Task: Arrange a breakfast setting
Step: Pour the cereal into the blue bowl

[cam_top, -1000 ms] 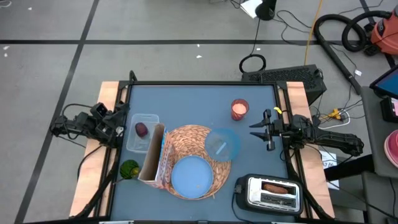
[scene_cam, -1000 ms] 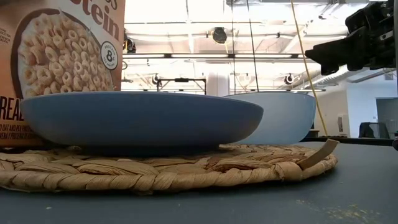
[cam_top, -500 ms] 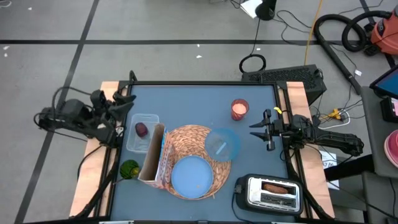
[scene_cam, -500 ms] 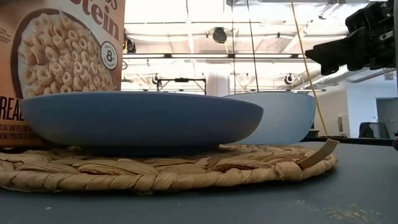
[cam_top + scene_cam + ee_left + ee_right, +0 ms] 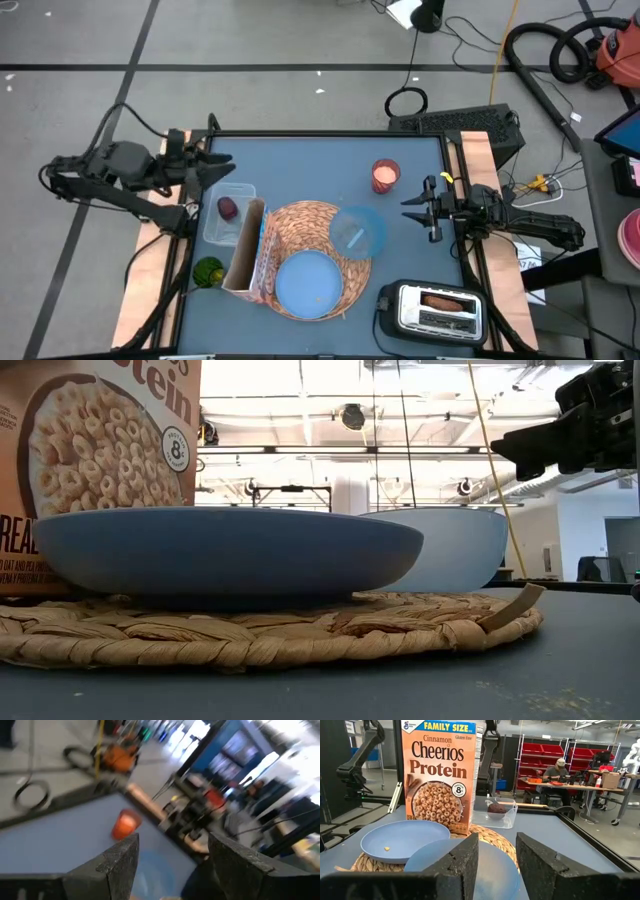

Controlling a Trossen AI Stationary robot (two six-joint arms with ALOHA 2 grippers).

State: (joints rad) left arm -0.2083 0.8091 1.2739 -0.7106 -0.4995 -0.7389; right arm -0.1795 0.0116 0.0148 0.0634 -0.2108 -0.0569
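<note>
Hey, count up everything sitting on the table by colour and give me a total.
Blue: 2, plate and bowl
Orange: 2, cereal box and cup
Straw: 1, placemat
Clear: 1, tub
Dark red: 1, item in the tub
Green: 1, round item
Chrome: 1, toaster
Brown: 1, bread in the toaster
Total: 10

Left gripper [image 5: 222,166] swung up from the table's left edge, now above the clear container [image 5: 229,213]
</note>
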